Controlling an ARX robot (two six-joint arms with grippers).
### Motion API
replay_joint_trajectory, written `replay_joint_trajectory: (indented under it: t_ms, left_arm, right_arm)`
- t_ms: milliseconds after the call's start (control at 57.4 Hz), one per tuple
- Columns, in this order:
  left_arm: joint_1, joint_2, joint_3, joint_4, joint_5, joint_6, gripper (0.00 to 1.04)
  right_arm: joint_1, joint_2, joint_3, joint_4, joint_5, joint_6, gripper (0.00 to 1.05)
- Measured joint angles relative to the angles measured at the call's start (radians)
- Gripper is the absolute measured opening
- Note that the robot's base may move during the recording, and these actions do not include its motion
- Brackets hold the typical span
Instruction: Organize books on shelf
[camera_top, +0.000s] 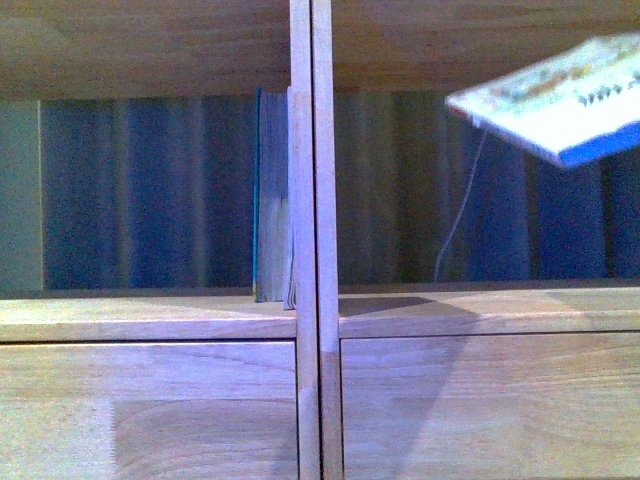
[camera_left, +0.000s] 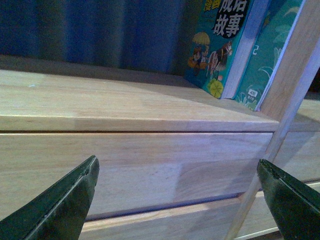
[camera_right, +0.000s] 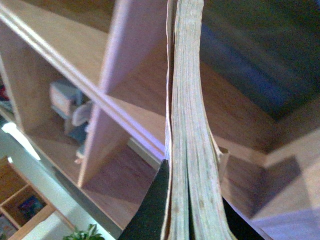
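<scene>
My right gripper (camera_right: 192, 220) is shut on the blue-and-white paperback (camera_right: 189, 120), and its page edges run up between the dark fingers (camera_right: 150, 210). In the front view the paperback (camera_top: 560, 95) hangs tilted, high in the right compartment of the light-wood shelf (camera_top: 305, 200); the gripper itself is out of that view. A teal book (camera_top: 270, 195) stands upright against the centre divider in the left compartment. The left wrist view shows two teal covers there (camera_left: 220, 45) (camera_left: 270, 50). My left gripper (camera_left: 177, 200) is open and empty, low in front of the shelf board (camera_left: 125, 105).
Plain drawer fronts (camera_top: 150, 400) (camera_top: 490, 400) lie under both compartments. A blue curtain (camera_top: 150, 190) and a thin white cord (camera_top: 460, 220) show behind the open back. The right wrist view shows small objects (camera_right: 70, 105) in another compartment and a plant (camera_right: 85, 234).
</scene>
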Motion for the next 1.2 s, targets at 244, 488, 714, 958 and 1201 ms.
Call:
replay_joint_trajectory:
  t_ms: [244,488,714,958,1201]
  left_arm:
    - [-0.152,0.145,0.292,-0.034,0.082,-0.256,0.97]
    - [-0.299,0.243,0.593,-0.053,0.032,-0.511,0.97]
    - [-0.43,0.26,0.686,-0.106,0.017,-0.563,0.97]
    - [-0.529,0.283,0.703,-0.071,-0.014,-0.59,0.97]
    - [-0.58,0.277,0.701,-0.055,-0.004,-0.575,0.97]
  right_arm:
    - [0.161,0.025,-0.008,0.184,-0.021,-0.135,0.07]
    - [0.299,0.228,0.127,0.156,0.039,-0.283,0.07]
    - [0.398,0.314,0.236,0.158,0.075,-0.326,0.07]
    - [0.479,0.356,0.246,0.134,0.077,-0.385,0.07]
    - [0.526,0.362,0.233,0.154,0.065,-0.39,0.07]
